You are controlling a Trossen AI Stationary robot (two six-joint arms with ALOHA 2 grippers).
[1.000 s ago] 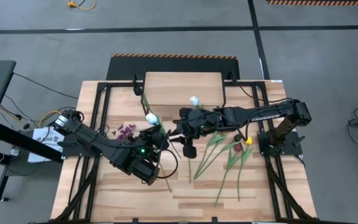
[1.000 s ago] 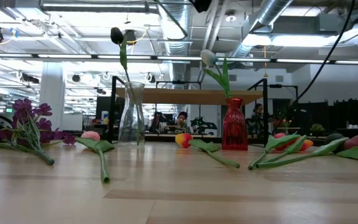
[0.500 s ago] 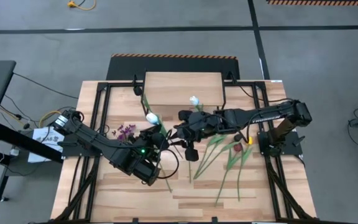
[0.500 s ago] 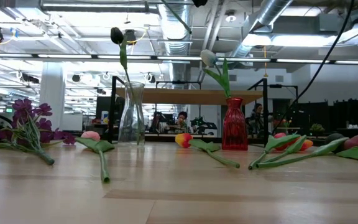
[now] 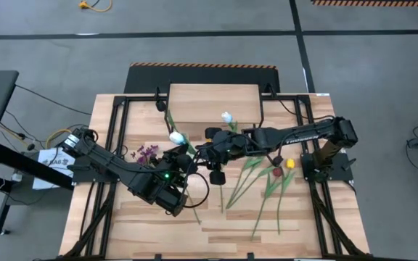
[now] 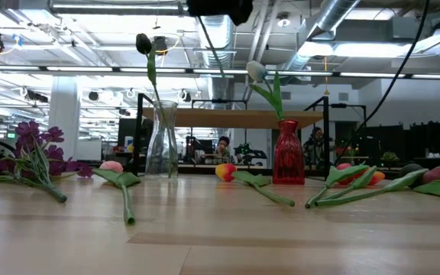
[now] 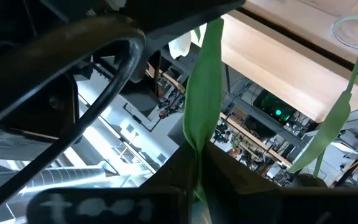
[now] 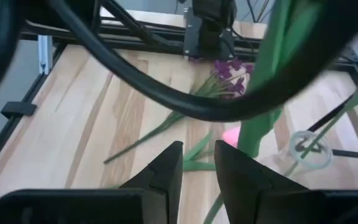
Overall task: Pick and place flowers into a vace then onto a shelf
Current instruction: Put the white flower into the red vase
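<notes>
My left gripper (image 5: pixel 182 165) is held above the middle of the table, shut on a white tulip (image 5: pixel 176 136) with a long green stem. My right gripper (image 5: pixel 200 151) is open just right of that tulip. In its wrist view the stem (image 8: pixel 258 106) passes beside one finger; I cannot tell whether they touch. A clear vase (image 6: pixel 161 141) with a dark tulip (image 6: pixel 143 42) and a red vase (image 6: pixel 287 153) with a pale tulip (image 6: pixel 257 71) stand on the table before the shelf (image 5: pixel 212 101). Other flowers (image 5: pixel 263 181) lie flat on the table. My left gripper pinches the white tulip's green stem (image 7: pixel 199 140) between its two fingers, below the long leaf. The fingers lie across the stem. The tulip is lifted clear of the table and tilted, its white head (image 7: pixel 180 43) toward the far side.
Purple sprigs (image 6: pixel 33 149) and a pink tulip (image 6: pixel 113 166) lie at the left. An orange-yellow tulip (image 6: pixel 225 172) lies mid-table, and several tulips (image 6: pixel 357 179) lie at the right. Black frame rails (image 5: pixel 115 145) run along both table sides.
My right gripper has gone toward the table's left edge and a little down, closer to the white tulip in my left gripper. Its dark arm now shows at the top of the low view. The tulip and my left gripper have stayed where they were.
</notes>
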